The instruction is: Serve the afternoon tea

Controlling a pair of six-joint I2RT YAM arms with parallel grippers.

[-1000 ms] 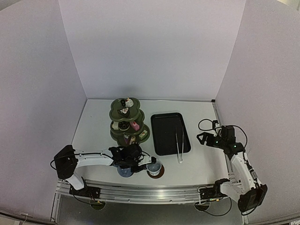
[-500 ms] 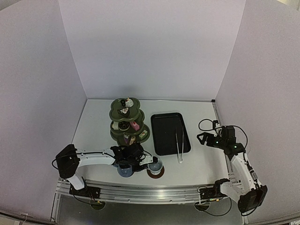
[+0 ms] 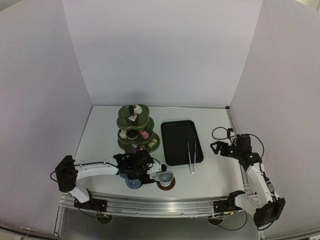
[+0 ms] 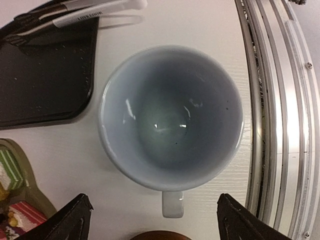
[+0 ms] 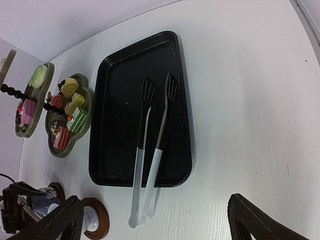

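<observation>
The left gripper (image 4: 152,200) hangs spread wide, gripping nothing. The pale cup (image 4: 170,117) stands upright directly beneath it on a brown saucer (image 3: 166,185), its handle between the fingers. Setting out this cup looks done. The next move calls for a straight lift clear of rim and handle.

The dark-blue cup (image 3: 133,183) sits just beside the gripper and the olive-green three-tier stand (image 3: 135,131) of tiny cakes (image 5: 70,107) just beyond, so swinging sideways risks a knock. The right gripper (image 5: 155,200) hovers agape and empty, with the black tray (image 5: 120,125) and white tongs (image 5: 147,170) ahead of it.
</observation>
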